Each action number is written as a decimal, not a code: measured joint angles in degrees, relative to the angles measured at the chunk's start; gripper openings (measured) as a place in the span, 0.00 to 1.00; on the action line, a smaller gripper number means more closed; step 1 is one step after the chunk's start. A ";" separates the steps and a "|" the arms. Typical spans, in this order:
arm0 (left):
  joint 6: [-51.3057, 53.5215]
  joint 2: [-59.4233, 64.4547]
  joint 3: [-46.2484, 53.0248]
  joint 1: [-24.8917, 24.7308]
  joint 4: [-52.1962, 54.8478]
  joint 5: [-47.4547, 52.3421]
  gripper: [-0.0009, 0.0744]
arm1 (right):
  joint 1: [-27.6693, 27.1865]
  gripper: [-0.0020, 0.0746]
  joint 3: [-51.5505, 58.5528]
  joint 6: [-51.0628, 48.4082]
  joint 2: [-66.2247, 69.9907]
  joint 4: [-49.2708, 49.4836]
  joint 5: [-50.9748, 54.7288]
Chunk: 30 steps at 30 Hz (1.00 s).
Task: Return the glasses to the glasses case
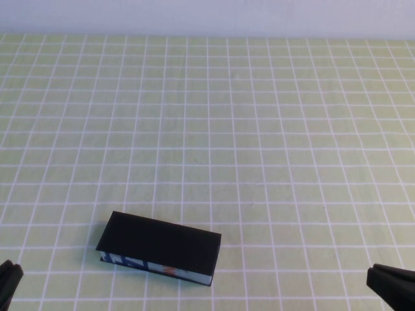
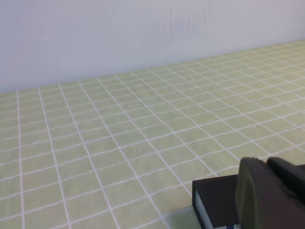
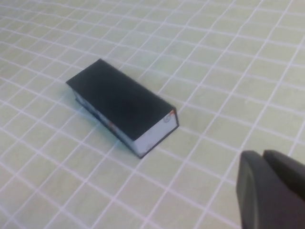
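Note:
The glasses case lies shut on the green checked cloth at the front, left of centre, with its black lid up and its blue-white patterned side with an orange mark facing me. It also shows in the left wrist view and the right wrist view. The glasses are not in view. My left gripper sits at the front left corner, left of the case, shut and empty. My right gripper sits at the front right corner, well to the right of the case, shut and empty.
The green cloth with white grid lines covers the whole table up to a pale wall at the back. Nothing else stands on it.

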 joint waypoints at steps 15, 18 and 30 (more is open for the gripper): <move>0.00 0.00 0.00 0.00 0.00 0.11 0.01 | -37.36 0.01 12.66 0.00 -21.83 -2.11 -3.74; 0.00 0.00 0.00 0.00 0.00 0.11 0.01 | -38.24 0.01 16.53 0.00 -26.28 -2.11 -5.30; 0.00 -0.11 0.00 0.00 0.00 0.11 0.01 | -38.53 0.01 17.17 -2.40 -27.13 -1.83 3.63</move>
